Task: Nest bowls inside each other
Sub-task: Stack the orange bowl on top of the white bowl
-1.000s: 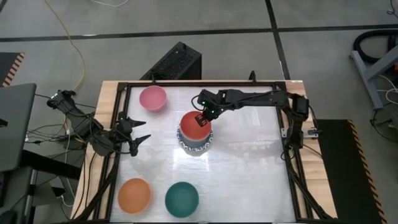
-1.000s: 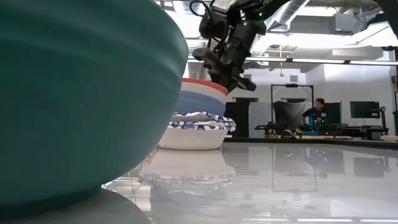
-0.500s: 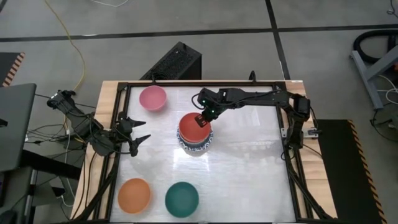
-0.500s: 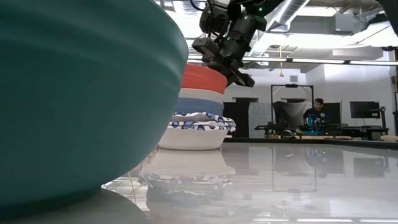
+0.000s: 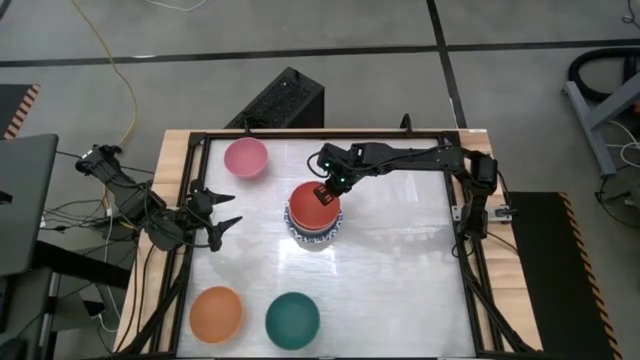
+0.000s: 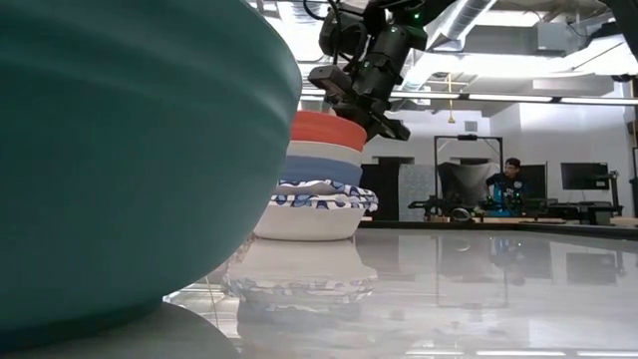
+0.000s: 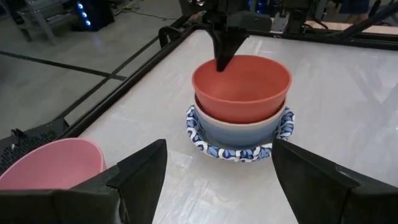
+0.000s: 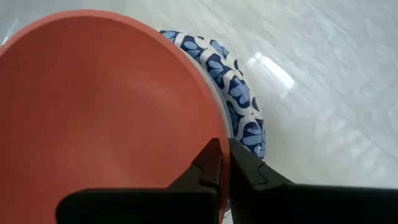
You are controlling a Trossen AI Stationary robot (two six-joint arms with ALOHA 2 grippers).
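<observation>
- We see the table (image 5: 400, 270) with the stack of bowls (image 5: 314, 226) near its middle, and the red bowl (image 5: 314, 205) sits nested on top, as it did a second ago.
- In the low view the red bowl (image 6: 327, 131) rests in a blue one (image 6: 319, 169), with a blue-patterned bowl (image 6: 314, 213) at the bottom.
- The green bowl (image 5: 292, 318) and the orange bowl (image 5: 216, 312) lie at the near edge and the pink bowl (image 5: 245, 158) at the far left; none has shifted.
- The right gripper (image 5: 324, 194) still pinches the red bowl's far rim, one finger inside and one outside, as the right wrist view (image 8: 220, 167) shows.
- The left gripper (image 5: 226, 210) waits at the table's left edge, well apart from the stack, fingers spread wide, just as it was before.
</observation>
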